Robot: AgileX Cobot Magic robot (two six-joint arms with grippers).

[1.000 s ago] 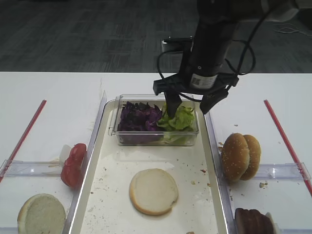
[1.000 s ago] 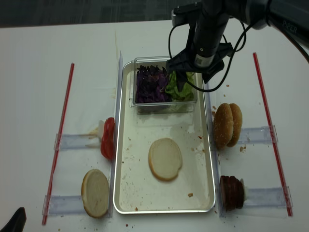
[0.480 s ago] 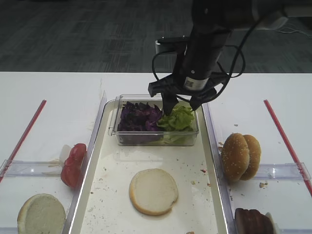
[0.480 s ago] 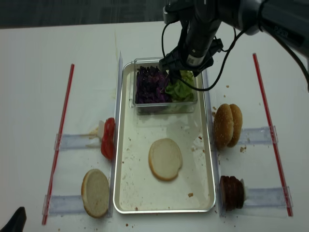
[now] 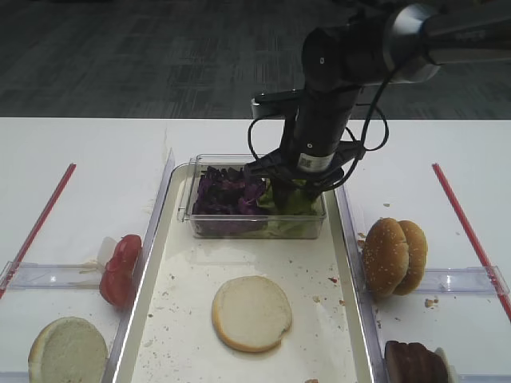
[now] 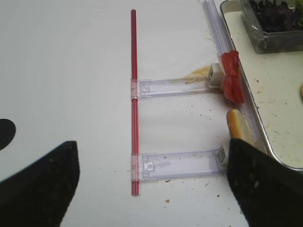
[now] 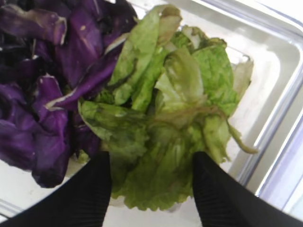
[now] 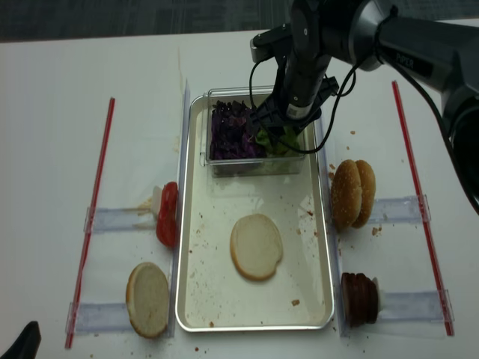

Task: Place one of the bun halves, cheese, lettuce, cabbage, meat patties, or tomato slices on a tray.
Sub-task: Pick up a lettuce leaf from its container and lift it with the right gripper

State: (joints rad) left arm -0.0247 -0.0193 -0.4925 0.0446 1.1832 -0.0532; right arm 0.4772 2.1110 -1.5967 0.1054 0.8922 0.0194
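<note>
Desk [image 5: 88,152] white, crumb-flecked; dark carpet behind. Red strips [image 8: 96,202] run down both sides, clear holders [image 6: 177,86] lie across them. Tray [image 8: 196,299] at centre, crumbs on it, pale bun half [image 8: 256,245] lying flat mid-tray. Clear box [image 5: 209,227] at tray's far end: cabbage [image 5: 227,191] left, lettuce [image 7: 165,127] right. Right gripper [image 7: 151,187] down in box, fingers [image 7: 92,194] part-spread, straddling lettuce clump, touching its edges; grip not confirmed. Left gripper [image 6: 151,182] over desk's left side, fingers wide apart, empty. Tomato [image 5: 120,270] left of tray; sesame buns [image 5: 393,255], patties [image 8: 360,298] right.
</note>
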